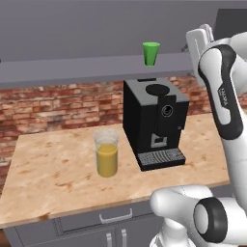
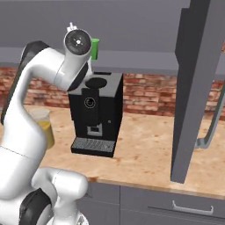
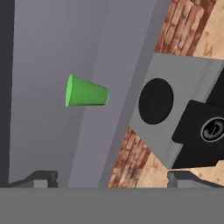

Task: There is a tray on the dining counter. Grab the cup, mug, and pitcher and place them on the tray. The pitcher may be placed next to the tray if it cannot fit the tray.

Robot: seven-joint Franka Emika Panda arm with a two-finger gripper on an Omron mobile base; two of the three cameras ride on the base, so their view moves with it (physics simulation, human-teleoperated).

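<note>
Green cup (image 1: pixel 151 52) at upper centre of the left base view, upright on the grey shelf (image 1: pixel 72 67) inside the open wall cabinet, above the black coffee machine (image 1: pixel 153 123). Same cup in the right base view at upper left, mostly hidden behind the arm's wrist, a green sliver showing just right of it. In the hand view, rolled sideways, cup (image 3: pixel 85 92) at left of centre, rim toward the left, base toward the right, ahead of the gripper (image 3: pixel 113 178). Fingertips (image 3: pixel 41 178) at the bottom edge, set wide apart, nothing between them; cup well clear of both.

Glass pitcher (image 1: pixel 106 152) with orange-yellow liquid at centre left of the left base view, upright on the wood-topped counter (image 1: pixel 53 173), just left of the coffee machine and not touching it. In the right base view, pitcher at left edge, partly covered by the white arm. Brick wall (image 1: pixel 58 108) behind the counter. Open grey cabinet door (image 2: pixel 197 88) with curved handle at right of the right base view. Drawer fronts with handles below the counter edge.
</note>
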